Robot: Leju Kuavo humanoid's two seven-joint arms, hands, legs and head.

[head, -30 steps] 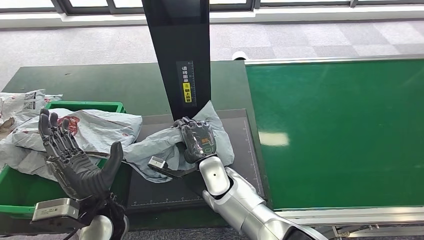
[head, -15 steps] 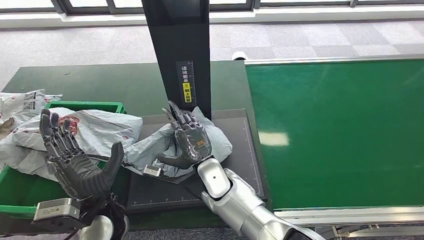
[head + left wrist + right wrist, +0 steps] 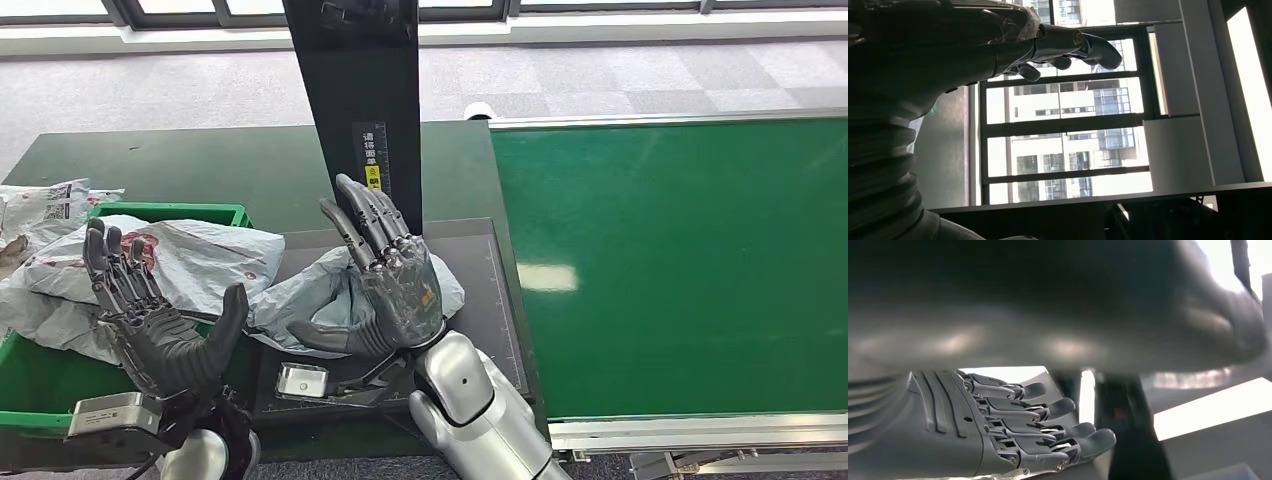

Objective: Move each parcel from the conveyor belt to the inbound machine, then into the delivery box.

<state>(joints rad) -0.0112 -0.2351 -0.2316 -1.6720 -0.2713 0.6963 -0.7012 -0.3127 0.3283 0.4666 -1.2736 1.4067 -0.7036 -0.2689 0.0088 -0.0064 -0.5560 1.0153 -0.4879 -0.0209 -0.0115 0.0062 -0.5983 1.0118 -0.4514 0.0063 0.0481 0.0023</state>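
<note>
Two hands show in the head view, both raised with fingers spread apart, holding nothing. The right hand [image 3: 385,285] hangs just above a grey parcel [image 3: 310,292] that lies crumpled on the dark platform of the inbound machine [image 3: 495,300], at the foot of its black upright post. The left hand [image 3: 160,320] sits over the near corner of the green delivery box [image 3: 200,212], which stands on the counter [image 3: 200,165] beside the platform and already carries white parcels [image 3: 190,255]. The green conveyor belt [image 3: 680,260] runs along the platform's right side.

In the left wrist view, the fingers [image 3: 1098,47] are loosely extended against bright windows, gripping nothing.

In the right wrist view, the fingers [image 3: 1048,407] lie straight and apart; much of this picture is blur, so the parcel cannot be made out.

The risk, as I judge it: the parcel's slack edge droops toward the box side of the platform, and a grasp on loose film alone could slip, or drag it off the platform edge short of the box
</note>
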